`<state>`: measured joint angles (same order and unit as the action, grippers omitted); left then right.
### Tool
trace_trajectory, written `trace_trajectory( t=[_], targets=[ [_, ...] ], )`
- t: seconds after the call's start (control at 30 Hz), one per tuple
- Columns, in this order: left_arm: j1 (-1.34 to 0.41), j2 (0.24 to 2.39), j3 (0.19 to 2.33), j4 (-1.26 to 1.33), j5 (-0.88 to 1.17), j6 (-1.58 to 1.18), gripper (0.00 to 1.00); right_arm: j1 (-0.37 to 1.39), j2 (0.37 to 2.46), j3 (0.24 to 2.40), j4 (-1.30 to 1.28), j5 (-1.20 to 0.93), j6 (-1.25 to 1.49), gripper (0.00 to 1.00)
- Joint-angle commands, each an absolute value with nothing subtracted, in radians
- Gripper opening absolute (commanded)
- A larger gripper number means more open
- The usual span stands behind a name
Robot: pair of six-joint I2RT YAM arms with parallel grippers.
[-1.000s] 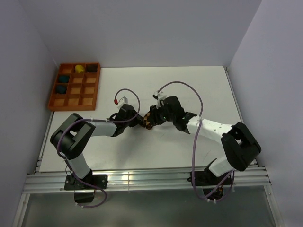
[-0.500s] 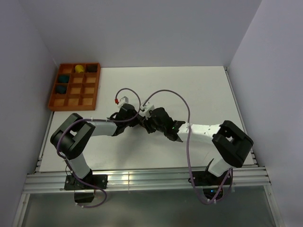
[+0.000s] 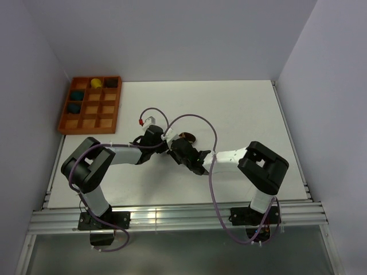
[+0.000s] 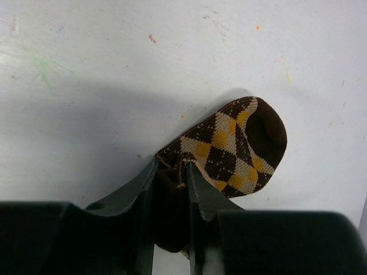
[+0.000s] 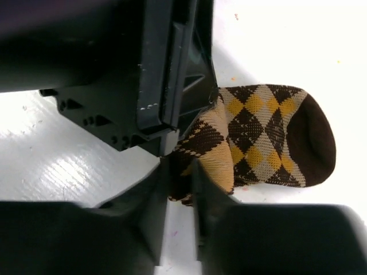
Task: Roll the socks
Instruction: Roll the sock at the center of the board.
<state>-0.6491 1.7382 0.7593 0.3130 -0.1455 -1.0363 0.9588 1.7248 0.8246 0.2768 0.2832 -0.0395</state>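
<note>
Left wrist view: an argyle sock is seen at centre frame on the table, its bunched end pinched by the left gripper. The same end is clamped by the right gripper. With the toe lying flat and unrolled, the rolling is judged barely begun.

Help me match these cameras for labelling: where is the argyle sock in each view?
Top external: argyle sock at the centre, only its tip showing beside the two grippers.
Left wrist: sock right of centre, one end between the left gripper's fingers.
Right wrist: sock right of centre, one end between the right gripper's fingers.
Shared landmark: its dark brown toe.
</note>
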Motion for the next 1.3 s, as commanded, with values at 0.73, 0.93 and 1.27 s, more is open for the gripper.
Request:
trace_trajectory(
  t=[0.73, 0.93, 1.27],
  targets=[
    [-0.666, 1.735, 0.773, 0.19, -0.127, -0.982, 0.18, 0.951, 1.666, 0.835, 0.198, 0.339, -0.035, 0.51],
    [-0.664, 1.741, 0.779, 0.184, -0.126, -0.983, 0.18, 0.953, 1.602, 0.808, 0.222, 0.357, -0.064, 0.52],
    [-0.664, 1.749, 0.79, 0.173, -0.123, -0.98, 0.18, 0.953, 1.637, 0.836, 0.216, 0.327, -0.1, 0.52]
  ],
)
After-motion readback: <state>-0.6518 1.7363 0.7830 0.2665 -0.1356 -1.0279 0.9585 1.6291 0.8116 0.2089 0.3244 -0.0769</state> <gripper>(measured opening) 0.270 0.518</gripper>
